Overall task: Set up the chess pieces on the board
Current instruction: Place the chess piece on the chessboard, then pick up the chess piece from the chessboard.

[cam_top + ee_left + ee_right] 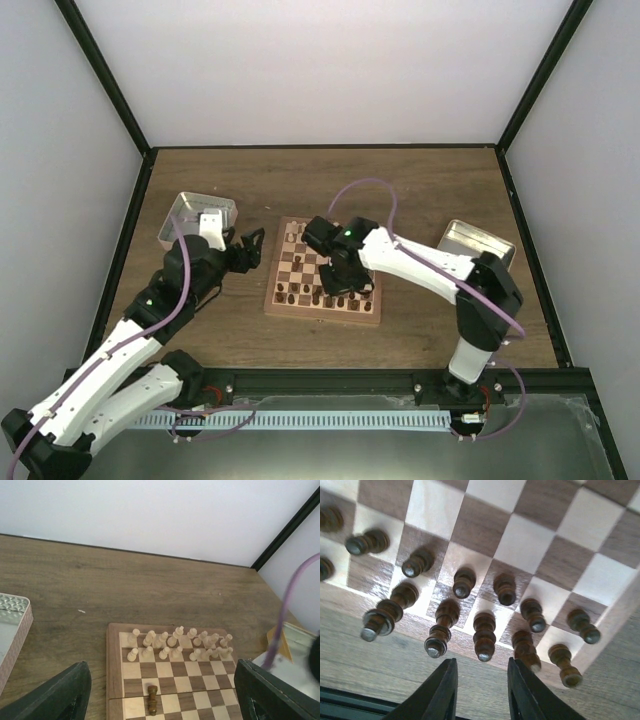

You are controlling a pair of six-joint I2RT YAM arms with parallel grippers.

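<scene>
The board (300, 262) lies mid-table. Cream chess pieces (175, 642) fill its two far rows in the left wrist view. Dark chess pieces (485, 632) stand in two rows along the near edge in the right wrist view. One lone dark piece (152, 700) appears to lie on its side near the board's left middle. My left gripper (255, 246) is open and empty, just left of the board; its fingers (65, 695) frame the board (114, 680). My right gripper (481, 682) is open and empty, hovering low over the dark rows (345, 285).
A metal tray (190, 215) stands left of the board, behind my left arm; its rim shows in the left wrist view (17, 625). A second metal tray (475, 245) stands to the right. Black frame posts and white walls enclose the wooden table (330, 175).
</scene>
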